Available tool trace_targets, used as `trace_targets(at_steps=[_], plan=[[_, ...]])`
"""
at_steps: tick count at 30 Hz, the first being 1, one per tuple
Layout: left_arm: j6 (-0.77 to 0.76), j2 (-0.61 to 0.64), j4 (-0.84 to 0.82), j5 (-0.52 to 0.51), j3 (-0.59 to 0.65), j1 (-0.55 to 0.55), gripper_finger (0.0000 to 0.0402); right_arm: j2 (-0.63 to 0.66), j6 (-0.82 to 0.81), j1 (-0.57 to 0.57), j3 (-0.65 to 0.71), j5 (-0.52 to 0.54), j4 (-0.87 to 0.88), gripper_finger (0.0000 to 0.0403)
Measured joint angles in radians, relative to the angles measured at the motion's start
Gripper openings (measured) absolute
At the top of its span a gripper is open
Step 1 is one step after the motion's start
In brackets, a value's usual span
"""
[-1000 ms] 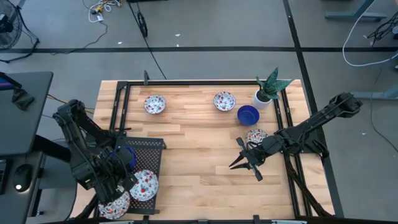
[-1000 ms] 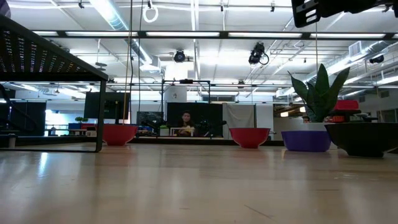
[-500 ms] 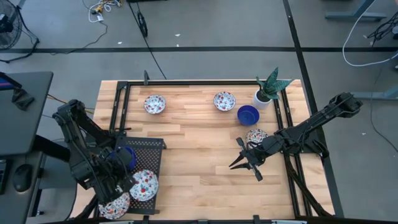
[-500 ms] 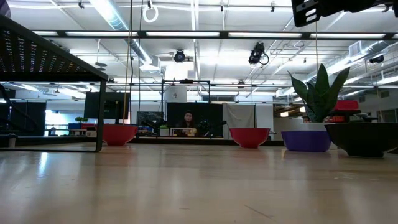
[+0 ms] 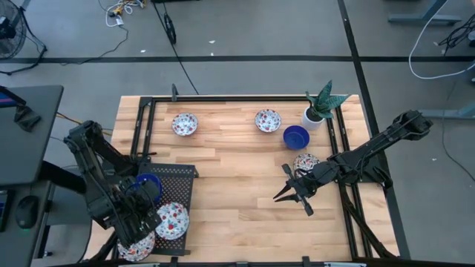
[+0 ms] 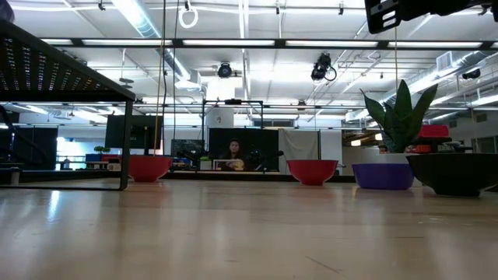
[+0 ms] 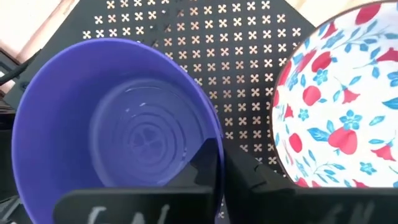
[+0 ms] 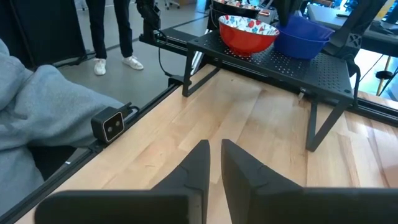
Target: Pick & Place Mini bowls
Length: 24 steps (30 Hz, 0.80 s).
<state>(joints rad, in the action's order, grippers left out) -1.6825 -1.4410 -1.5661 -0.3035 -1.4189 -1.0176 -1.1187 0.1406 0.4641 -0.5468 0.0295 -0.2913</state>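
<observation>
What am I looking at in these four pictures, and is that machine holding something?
It is a robot with two dark arms at a wooden table, each ending in two fingers. One picture looks down from above, one looks level across the tabletop, and two come from cameras on the wrists. The left gripper has its fingers shut on the rim of a blue bowl over a black perforated rack, beside a floral bowl. The right gripper waits mid-table, holding nothing. More small bowls and a potted plant sit at the far side.
</observation>
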Motion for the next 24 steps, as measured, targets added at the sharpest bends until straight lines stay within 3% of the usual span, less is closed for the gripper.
trace_targets(at_steps=[13,24], plan=[[-0.008,-0.026,0.001,0.024,0.000,0.000,0.0041,0.000,0.000,0.000,0.000,0.000,0.000,0.0040],[-0.012,0.018,0.001,0.062,-0.018,0.000,0.0166,0.000,0.007,0.000,0.000,0.000,0.000,0.0040]])
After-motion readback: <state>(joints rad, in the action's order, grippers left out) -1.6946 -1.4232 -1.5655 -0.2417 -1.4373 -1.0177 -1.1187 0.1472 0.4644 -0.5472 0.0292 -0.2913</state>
